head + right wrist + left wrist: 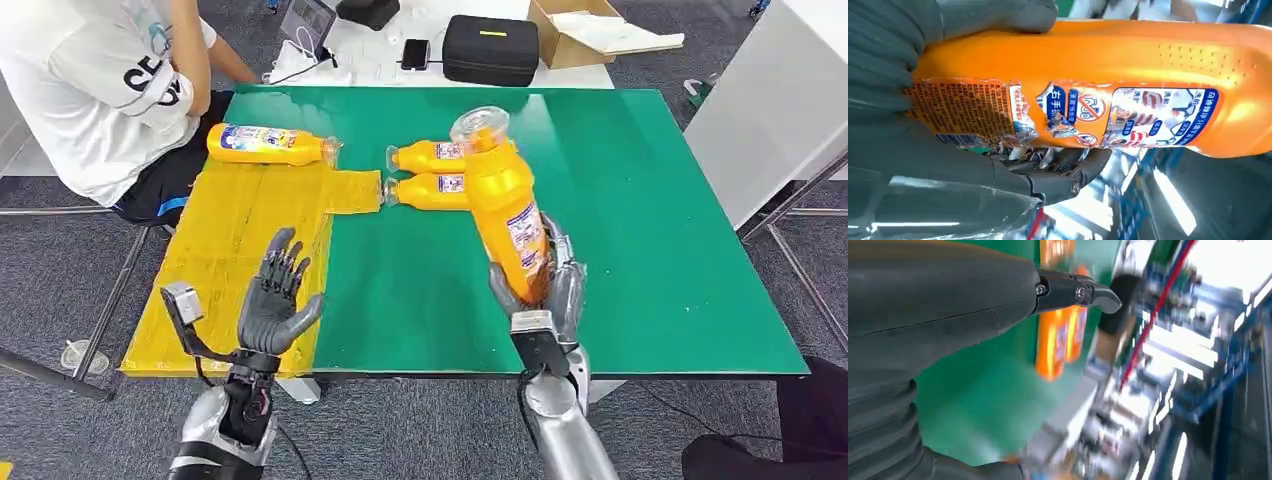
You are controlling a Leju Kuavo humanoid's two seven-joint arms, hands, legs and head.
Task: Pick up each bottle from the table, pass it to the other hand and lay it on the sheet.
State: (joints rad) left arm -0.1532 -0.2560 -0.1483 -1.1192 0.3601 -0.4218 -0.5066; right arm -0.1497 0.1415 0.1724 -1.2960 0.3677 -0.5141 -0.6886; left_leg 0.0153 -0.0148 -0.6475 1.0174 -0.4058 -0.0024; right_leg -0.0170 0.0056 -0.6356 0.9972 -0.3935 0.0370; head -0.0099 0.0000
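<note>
Above the table, the right hand (540, 290) grips an orange bottle (503, 200) upright, while the left hand (275, 300), well apart from it, spreads empty fingers.

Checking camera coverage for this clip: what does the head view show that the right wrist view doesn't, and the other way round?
Head view alone: the left hand open over the yellow sheet, one bottle on the sheet, two bottles lying on the green table, a seated person.
Right wrist view alone: the torn label up close.
Both: the right hand gripping the held bottle.
</note>
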